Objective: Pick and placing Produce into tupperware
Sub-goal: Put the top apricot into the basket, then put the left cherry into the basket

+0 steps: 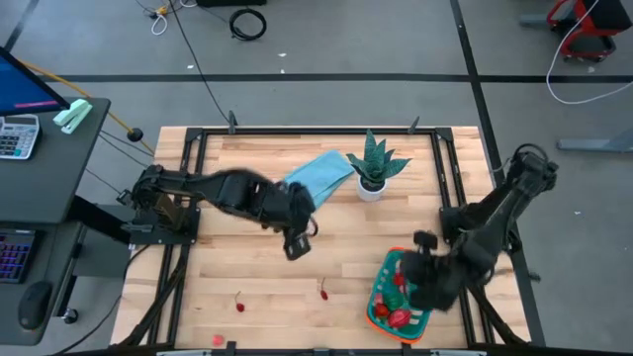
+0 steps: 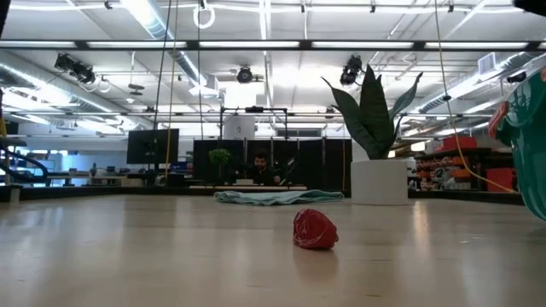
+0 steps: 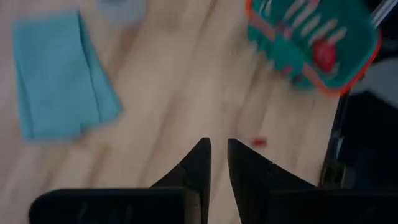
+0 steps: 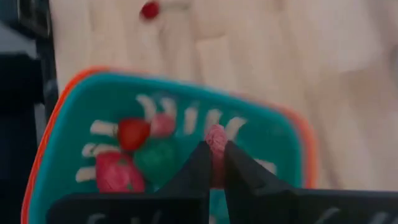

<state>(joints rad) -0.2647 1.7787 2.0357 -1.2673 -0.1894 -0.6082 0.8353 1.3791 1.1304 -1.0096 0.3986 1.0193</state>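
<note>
The right end effector (image 4: 213, 163) hangs over the teal tupperware (image 1: 381, 294), which sits at the tabletop's (image 1: 247, 267) near right corner. Its two dark fingers pinch a small pink produce piece (image 4: 216, 140) between their tips, above the container's inside. In the high view this arm's dark body hides much of the container, and only its left part and orange rim show. The right wrist view makes out four other pieces inside it: two red ones (image 4: 132, 133), a pink one (image 4: 163, 124) and a round green one (image 4: 157, 158). They lie close together, so their edges are hard to separate.

The left end effector (image 3: 218, 157) hovers over the middle of the tabletop, its fingers nearly together with a thin gap between the tips and nothing between them.

Three loose red pieces lie along the near edge in the high view: one near the left (image 1: 239, 306), one nearer the middle (image 1: 323, 293), and a pinkish one (image 1: 217, 340) at the very edge, partly cut off. The low view shows one red piece (image 2: 315, 229) close up.

A folded light blue cloth (image 1: 318, 174) lies by the far edge, with a spiky green plant in a white pot (image 1: 373, 169) just to its right. In the low view the container's teal side (image 2: 527, 141) is cut off by the frame. No readable writing shows on anything on the tabletop.
</note>
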